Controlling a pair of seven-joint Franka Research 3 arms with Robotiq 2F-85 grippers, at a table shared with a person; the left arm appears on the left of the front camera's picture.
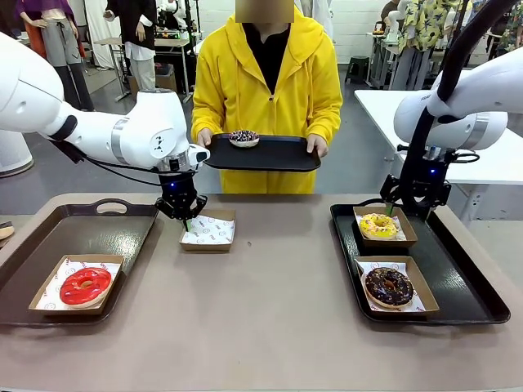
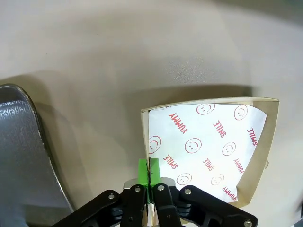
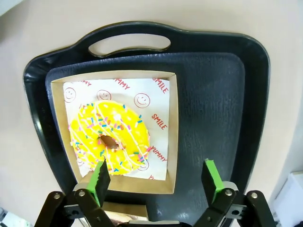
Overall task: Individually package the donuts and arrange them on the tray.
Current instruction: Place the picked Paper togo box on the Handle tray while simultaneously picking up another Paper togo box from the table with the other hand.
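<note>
Now we have our left pincer (image 2: 149, 176) clamped on the left wall of the empty paper-lined box (image 1: 207, 230), its green pads pressed together over the cardboard edge. That box sits on the bare tabletop (image 1: 270, 310) between the two trays, just right of the left tray (image 1: 33, 245). The donut it most likely waits for, the dark one with purple-white sprinkles (image 1: 243, 138), lies beyond it and higher up, on the black tray (image 1: 282, 155) that the person in yellow holds out over the far edge. So our left arm is the nearer one to that donut, but it is busy with the box.

Our right pincer (image 3: 156, 179) hangs with its fingers wide apart above the boxed yellow donut (image 3: 110, 137), holding nothing; one finger stands over the donut's near rim, the other over bare tray. That box sits at the far end of the right tray (image 1: 474, 278), with the boxed chocolate donut (image 1: 389, 286) just nearer us. The red donut (image 1: 85, 285) rests in its box on the left tray.

We judge three donuts packaged and trayed, one left. The tabletop is smooth and beige; behind the person is an open workroom with other tables.
</note>
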